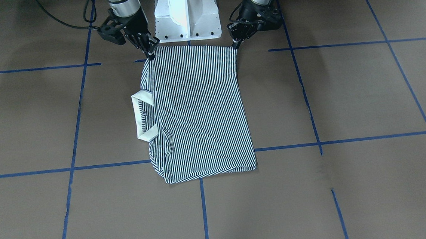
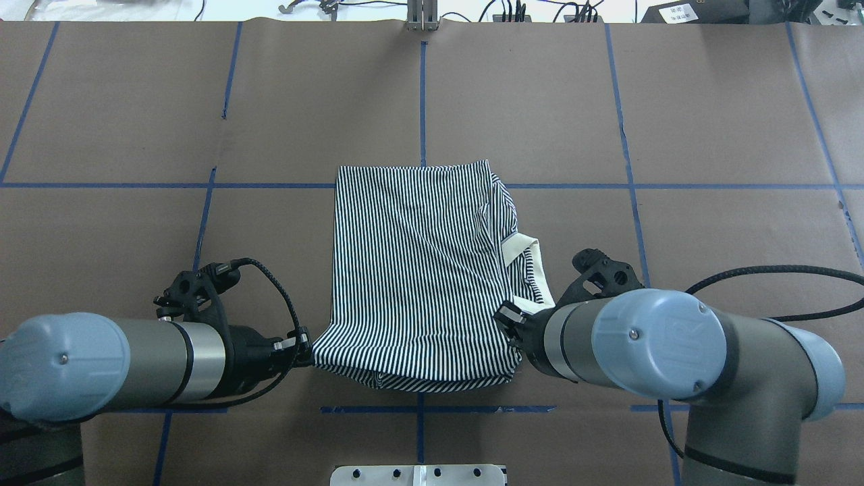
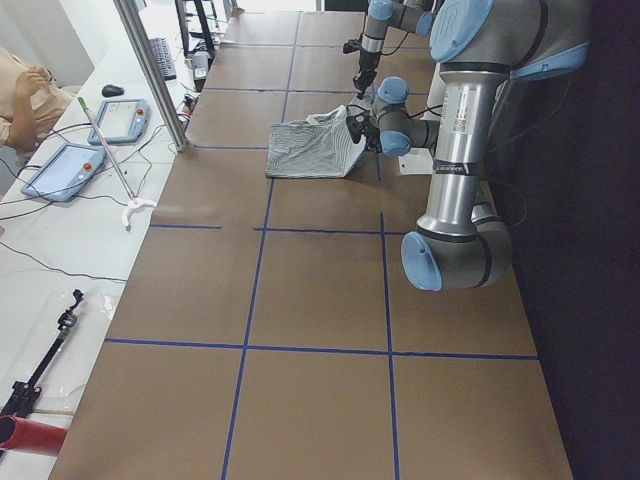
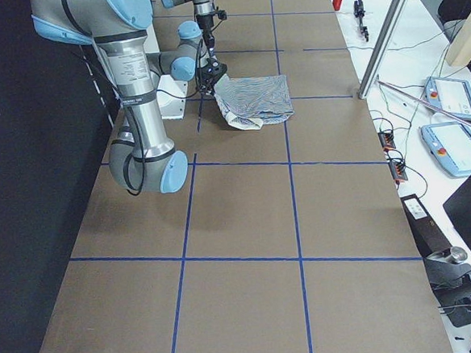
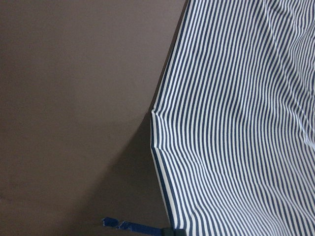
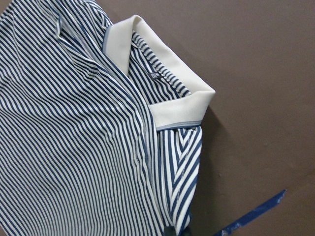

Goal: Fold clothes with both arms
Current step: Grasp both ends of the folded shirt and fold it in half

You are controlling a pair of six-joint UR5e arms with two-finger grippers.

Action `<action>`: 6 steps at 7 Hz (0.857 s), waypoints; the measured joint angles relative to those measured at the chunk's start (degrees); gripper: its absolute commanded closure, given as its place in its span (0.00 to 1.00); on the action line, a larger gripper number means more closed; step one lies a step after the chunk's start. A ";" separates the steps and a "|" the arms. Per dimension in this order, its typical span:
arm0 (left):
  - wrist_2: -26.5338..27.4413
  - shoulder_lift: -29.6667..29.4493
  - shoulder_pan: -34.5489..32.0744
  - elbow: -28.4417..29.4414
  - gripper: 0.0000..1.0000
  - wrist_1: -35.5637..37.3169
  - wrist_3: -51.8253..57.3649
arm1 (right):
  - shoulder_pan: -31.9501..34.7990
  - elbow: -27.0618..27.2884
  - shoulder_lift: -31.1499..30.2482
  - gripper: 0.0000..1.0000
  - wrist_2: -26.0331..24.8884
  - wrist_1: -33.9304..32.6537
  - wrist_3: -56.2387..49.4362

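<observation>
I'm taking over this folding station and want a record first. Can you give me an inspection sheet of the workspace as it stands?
Surface: brown-paper table marked with a blue tape grid, lying flat.
Job's things: striped polo shirt, partly folded. Its cream collar sticks out on the robot's right side, and its robot-side edge looks lifted.
Clutter: nothing seen on the paper.
Grippers: left gripper and right gripper each pinch a robot-side corner of the shirt.
Cables: black cable loops at the left wrist; a second cable trails from the right arm.
Surroundings: white pedestal base; side bench with pendants; a person beside it.
</observation>
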 measured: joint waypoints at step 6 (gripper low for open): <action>-1.20 -15.18 -16.33 23.99 1.00 -3.27 12.58 | 19.88 -37.47 20.18 0.01 13.34 8.96 -12.43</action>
